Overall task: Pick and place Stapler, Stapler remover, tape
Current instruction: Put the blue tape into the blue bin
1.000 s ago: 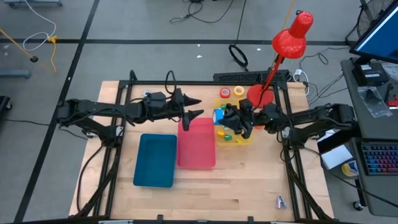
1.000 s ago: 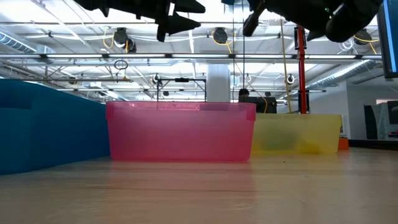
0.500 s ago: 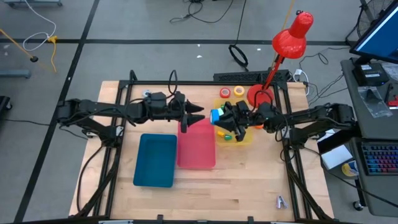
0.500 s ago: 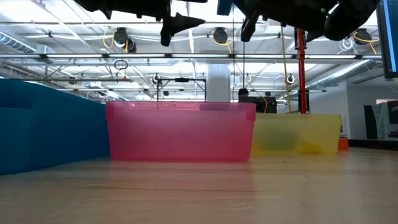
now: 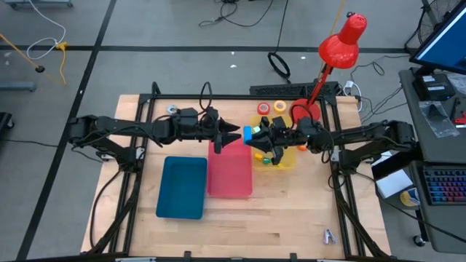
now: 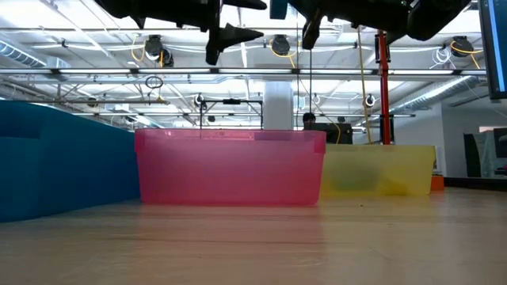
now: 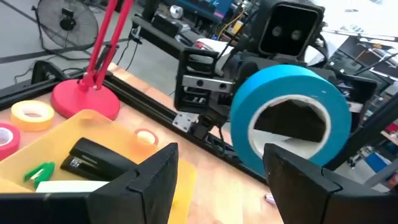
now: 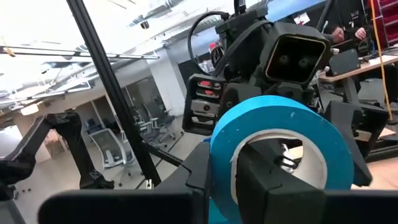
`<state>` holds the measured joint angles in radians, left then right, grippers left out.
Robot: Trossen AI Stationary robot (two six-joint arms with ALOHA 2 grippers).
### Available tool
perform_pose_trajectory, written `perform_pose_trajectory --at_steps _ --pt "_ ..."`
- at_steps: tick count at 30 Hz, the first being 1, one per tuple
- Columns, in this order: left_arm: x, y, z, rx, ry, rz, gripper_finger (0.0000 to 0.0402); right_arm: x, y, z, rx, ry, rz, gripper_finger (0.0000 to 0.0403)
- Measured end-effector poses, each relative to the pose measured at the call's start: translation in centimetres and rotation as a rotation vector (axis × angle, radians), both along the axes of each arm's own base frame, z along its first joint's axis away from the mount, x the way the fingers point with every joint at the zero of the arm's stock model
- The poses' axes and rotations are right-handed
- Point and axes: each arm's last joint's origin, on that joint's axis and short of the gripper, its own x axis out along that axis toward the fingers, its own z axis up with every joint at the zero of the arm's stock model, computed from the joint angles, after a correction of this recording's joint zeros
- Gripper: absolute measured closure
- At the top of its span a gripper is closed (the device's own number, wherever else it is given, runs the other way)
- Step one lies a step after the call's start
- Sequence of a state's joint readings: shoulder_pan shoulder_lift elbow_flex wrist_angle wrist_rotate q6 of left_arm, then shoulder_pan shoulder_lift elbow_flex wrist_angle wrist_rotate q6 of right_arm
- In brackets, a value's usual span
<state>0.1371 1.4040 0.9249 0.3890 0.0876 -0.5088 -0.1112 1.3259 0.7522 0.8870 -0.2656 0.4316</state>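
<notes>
Pinching blue tape (image 5: 248, 134) — right claw (image 5: 255, 137) (aloft)

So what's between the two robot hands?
The blue tape roll, held by the right gripper facing the open left gripper; the left wrist view shows it best.

Since a second ago, the right tool (image 5: 254, 136) has been carried leftward in the high view, from over the yellow tray (image 5: 286, 161) to the tray's left edge, beside the upper right corner of the pink tray (image 5: 230, 169). The blue tape roll (image 5: 248, 133) clamped in it has been moved along and raised slightly in the frame. The gap to the left tool (image 5: 231, 133) has been narrowed until the two tips nearly meet.
</notes>
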Motion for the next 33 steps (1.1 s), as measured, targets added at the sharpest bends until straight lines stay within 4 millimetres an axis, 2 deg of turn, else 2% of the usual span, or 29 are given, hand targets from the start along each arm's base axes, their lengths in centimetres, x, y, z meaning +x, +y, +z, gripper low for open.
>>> perform_pose_trajectory --at_steps 10,18,25,28,33 --pt "0.0 0.0 0.1 -0.037 -0.008 0.001 0.0167 0.1 0.0 0.0 0.0 0.007 0.0 0.0369" --pt "0.0 -0.1 0.3 -0.052 -0.027 -0.015 0.0167 1.4 -0.1 -0.9 0.038 0.024 0.011 0.0369" --pt "0.0 0.0 -0.2 -0.075 0.018 -0.01 0.0172 1.5 0.0 -0.4 0.03 0.016 0.031 0.0369" --pt "0.0 0.1 -0.1 -0.075 0.01 -0.008 0.0198 1.4 0.0 -0.4 0.048 0.02 0.035 0.0369" --pt "-0.1 0.2 0.3 -0.045 -0.03 -0.051 0.0271 1.7 0.1 -0.7 0.056 0.031 0.018 0.0369"
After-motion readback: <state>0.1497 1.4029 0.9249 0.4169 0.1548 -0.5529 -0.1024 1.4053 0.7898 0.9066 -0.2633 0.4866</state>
